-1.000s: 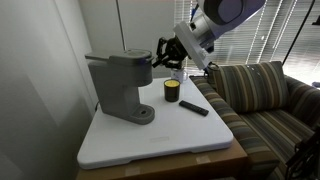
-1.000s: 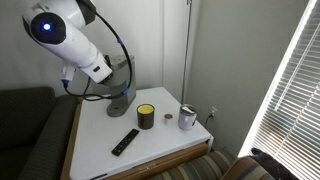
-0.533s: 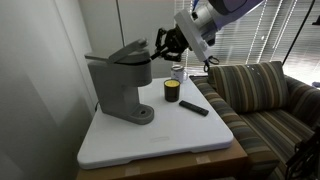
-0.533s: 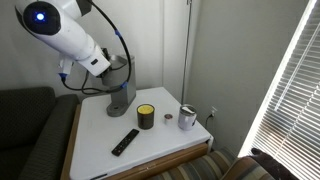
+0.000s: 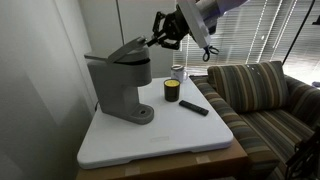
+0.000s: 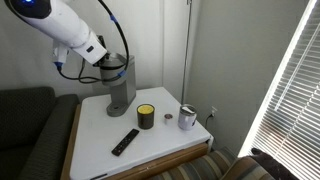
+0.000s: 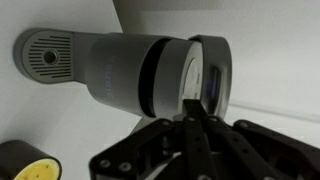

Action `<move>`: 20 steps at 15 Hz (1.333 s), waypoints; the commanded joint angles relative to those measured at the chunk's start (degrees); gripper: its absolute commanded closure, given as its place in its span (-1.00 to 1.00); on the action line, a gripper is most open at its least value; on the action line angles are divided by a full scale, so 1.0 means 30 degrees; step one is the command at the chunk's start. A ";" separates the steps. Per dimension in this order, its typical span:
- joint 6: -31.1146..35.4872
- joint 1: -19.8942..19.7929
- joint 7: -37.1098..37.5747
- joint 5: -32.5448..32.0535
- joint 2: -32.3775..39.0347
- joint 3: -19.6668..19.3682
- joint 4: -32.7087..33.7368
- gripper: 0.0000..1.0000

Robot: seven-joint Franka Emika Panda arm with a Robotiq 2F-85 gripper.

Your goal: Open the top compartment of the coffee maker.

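Note:
The grey coffee maker (image 5: 118,88) stands at the back of the white table (image 5: 160,140); it also shows in an exterior view (image 6: 121,92) and in the wrist view (image 7: 105,72). Its top compartment lid (image 5: 129,49) is tilted up at the front, partly open; in the wrist view the lid (image 7: 214,72) stands apart from the head. My gripper (image 5: 158,41) is shut, with its fingertips (image 7: 194,106) together against the lid's front edge. In an exterior view my arm (image 6: 70,35) hides the gripper.
A yellow-and-black candle (image 5: 172,91) (image 6: 146,117), a black remote (image 5: 194,108) (image 6: 125,141) and a metal cup (image 5: 178,72) (image 6: 187,118) lie on the table. A striped sofa (image 5: 262,100) stands beside it. Walls are close behind the machine.
My gripper has risen and carried the lid's front edge up; the lid went from flat to tilted open. The other objects have not moved.

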 commanded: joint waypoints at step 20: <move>0.0916 0.0196 0.2064 -0.5167 0.0323 0.0107 0.1075 1.00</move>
